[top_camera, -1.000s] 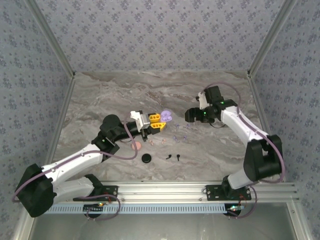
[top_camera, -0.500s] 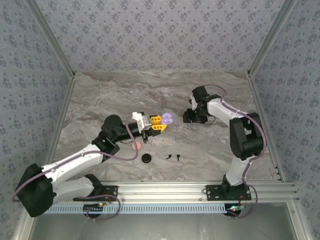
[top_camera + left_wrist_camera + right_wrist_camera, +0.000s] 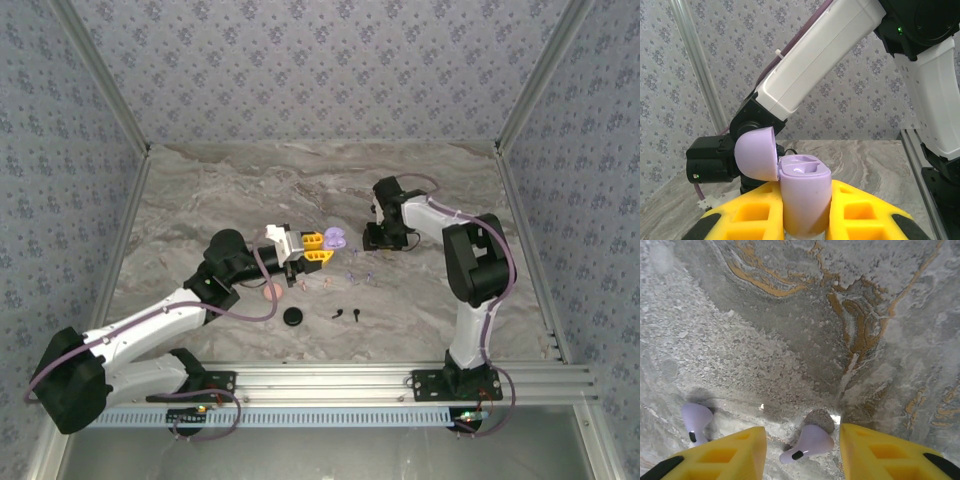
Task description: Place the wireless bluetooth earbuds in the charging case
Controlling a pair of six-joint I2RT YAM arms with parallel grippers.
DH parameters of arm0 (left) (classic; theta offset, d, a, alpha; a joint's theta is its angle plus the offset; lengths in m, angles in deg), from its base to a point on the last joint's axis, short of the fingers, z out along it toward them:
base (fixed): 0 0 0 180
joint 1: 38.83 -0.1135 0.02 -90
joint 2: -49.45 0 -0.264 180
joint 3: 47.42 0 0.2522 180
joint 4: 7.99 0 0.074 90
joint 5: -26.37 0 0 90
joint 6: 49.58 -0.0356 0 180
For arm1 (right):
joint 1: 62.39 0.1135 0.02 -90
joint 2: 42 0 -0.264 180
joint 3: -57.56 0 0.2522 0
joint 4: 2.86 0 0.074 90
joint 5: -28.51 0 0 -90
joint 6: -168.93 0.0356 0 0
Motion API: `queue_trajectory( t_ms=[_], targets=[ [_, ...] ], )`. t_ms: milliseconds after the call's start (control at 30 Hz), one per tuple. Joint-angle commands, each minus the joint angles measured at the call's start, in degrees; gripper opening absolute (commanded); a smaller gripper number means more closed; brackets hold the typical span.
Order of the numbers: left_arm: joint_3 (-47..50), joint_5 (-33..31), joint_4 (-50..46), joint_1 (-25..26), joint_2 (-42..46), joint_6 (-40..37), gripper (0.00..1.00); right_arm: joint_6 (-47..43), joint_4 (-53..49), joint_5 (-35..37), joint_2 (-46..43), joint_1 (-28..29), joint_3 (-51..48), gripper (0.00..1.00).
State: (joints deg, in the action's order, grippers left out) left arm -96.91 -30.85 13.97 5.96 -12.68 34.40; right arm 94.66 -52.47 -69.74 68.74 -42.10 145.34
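Gripping the lilac case [image 3: 805,215] with my left gripper [image 3: 805,192]: the yellow fingers [image 3: 752,212] are pressed on both sides of it. Case upright, lid [image 3: 756,152] flipped open and leaning toward 10 o'clock, sockets in the top showing. Behind it, from 12 round to 3 o'clock, my white right arm [image 3: 815,65].

From the top camera the held case is near the middle of the marble table [image 3: 200,200], at 2 o'clock from my left fingers. Can't tell if its base touches the table.

My right gripper [image 3: 800,437] is at 3 o'clock from the case, near it, pointed down at the table. Its jaws are partly apart. One lilac earbud [image 3: 812,440] lies on the table between them, with a gap on each side and neither finger touching it. Its stem points toward 8 o'clock. A second lilac earbud [image 3: 695,420] lies at 9 o'clock from the first, outside the finger on that side and close to it.

Loose items on the table, read from my left gripper in the top view:
- More lilac earbuds [image 3: 358,274] at 4 o'clock, near.
- Pink earbuds [image 3: 315,281] at 6 o'clock, just below the fingers.
- Black earbuds [image 3: 346,314] at 5 o'clock, farther toward the near edge.
- Black case [image 3: 292,316] at about 6 o'clock, closed, beside the black earbuds.
- Pink case [image 3: 272,291] between 7 and 8 o'clock, partly under my left arm's cable.

All earbuds that show are outside the lilac case.
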Motion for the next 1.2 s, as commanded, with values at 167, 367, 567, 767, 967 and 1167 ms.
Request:
queue_trajectory(
  t_ms=[167, 367, 567, 767, 967, 1167],
  targets=[
    [-2.9, 0.5, 0.1, 0.5, 1.2, -1.0, 0.0, 0.9, -1.5, 1.4, 2.2, 0.5, 1.7, 0.39],
    [-3.0, 0.4, -0.1, 0.5, 1.1, -1.1, 0.0, 0.7, -1.9, 1.0, 2.7, 0.6, 1.5, 0.33],
    [-2.9, 0.1, -0.4, 0.5, 1.2, -1.0, 0.0, 0.7, -2.0, 1.3, 0.8, 1.0, 0.9, 0.3],
    [-2.4, -0.2, -0.5, 0.7, 1.5, -0.8, 0.0, -0.3, -3.9, 3.6, -0.3, 1.5, 1.1, 0.3],
    [-2.3, -0.6, -0.7, 1.0, 1.7, -1.0, 0.0, -0.5, -3.9, 3.9, 0.0, 1.7, 0.8, 0.3],
    [-2.3, -0.9, -1.3, 1.0, 2.1, -1.3, 0.0, -0.7, -3.7, 3.7, 0.5, 1.9, 1.0, 0.26]
  ],
)
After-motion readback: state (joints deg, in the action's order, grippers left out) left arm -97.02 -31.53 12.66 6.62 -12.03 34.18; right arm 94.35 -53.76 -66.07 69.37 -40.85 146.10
